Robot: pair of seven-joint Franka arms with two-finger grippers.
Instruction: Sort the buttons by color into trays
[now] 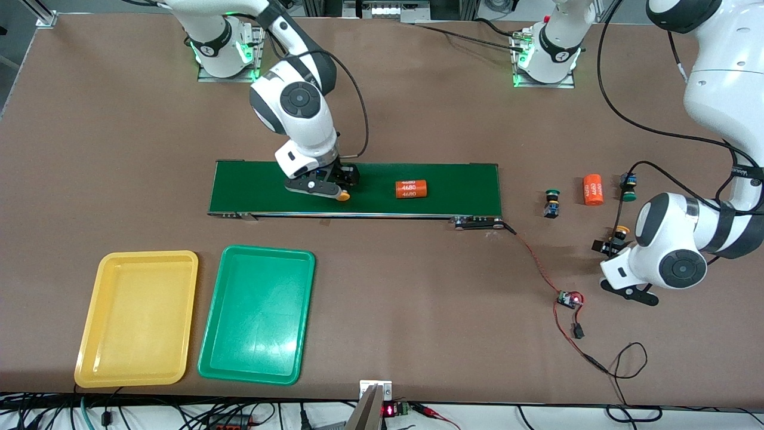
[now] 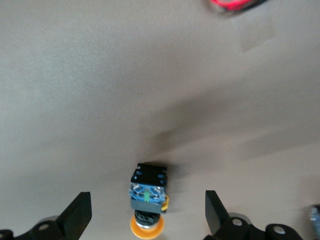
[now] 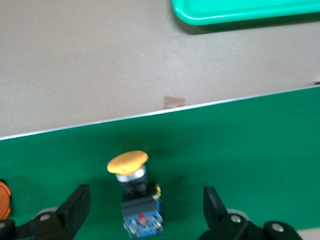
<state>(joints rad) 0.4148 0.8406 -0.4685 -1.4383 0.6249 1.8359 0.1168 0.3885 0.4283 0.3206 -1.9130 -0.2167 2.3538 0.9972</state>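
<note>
Yellow-capped button (image 3: pixel 135 192) lying on belt; second yellow-capped button (image 2: pixel 148 202) on table. Two green-capped buttons (image 1: pixel 553 203), (image 1: pixel 628 186) near it, at 10 and 12 o'clock. Yellow tray (image 1: pixel 95 334) beside green tray (image 1: pixel 218 352), both empty.

**Surfaces and finishes on the table**

The brown tabletop (image 1: pixel 418 298) looks matt and smooth. The shallow yellow plastic tray (image 1: pixel 89 334) and the shallow green plastic tray (image 1: pixel 212 352) are glossy, showing soft reflections. The long dark-green conveyor belt (image 1: pixel 465 188) is matt, with a bright metal edge. The yellow-capped button (image 3: pixel 128 162) has a smooth plastic cap.
</note>
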